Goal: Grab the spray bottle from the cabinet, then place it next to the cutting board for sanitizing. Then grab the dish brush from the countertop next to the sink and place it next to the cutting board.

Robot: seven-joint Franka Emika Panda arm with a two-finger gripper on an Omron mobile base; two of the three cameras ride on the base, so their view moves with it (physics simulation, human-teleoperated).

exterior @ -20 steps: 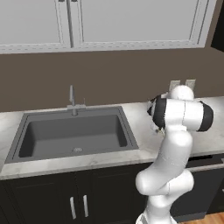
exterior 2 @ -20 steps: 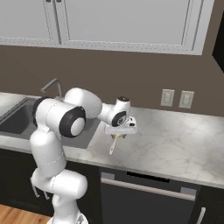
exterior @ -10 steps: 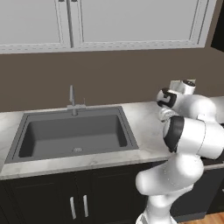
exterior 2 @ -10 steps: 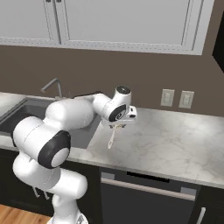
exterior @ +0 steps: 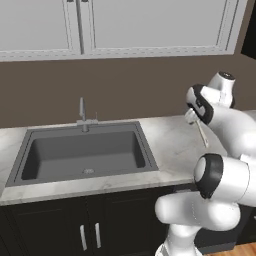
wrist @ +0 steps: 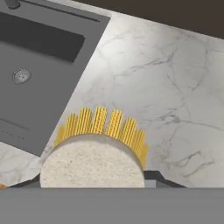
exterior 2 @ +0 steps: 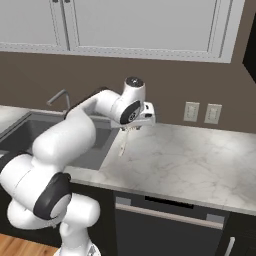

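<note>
Gripper [exterior 2: 131, 127] pinches the dish brush [exterior 2: 123, 141] by its top end, brush hanging down in the air above the light-grey countertop [exterior 2: 190, 160], just right of the sink [exterior: 85, 152]. Hand view: brush's pale round head and yellow bristles [wrist: 100, 124] up close, over marbled stone beside the sink corner, drain [wrist: 20, 76] visible.

The white arm arches up and forward, its gripper [exterior 2: 131, 126] pointing down, closed around the dish brush [exterior 2: 123, 142].
</note>
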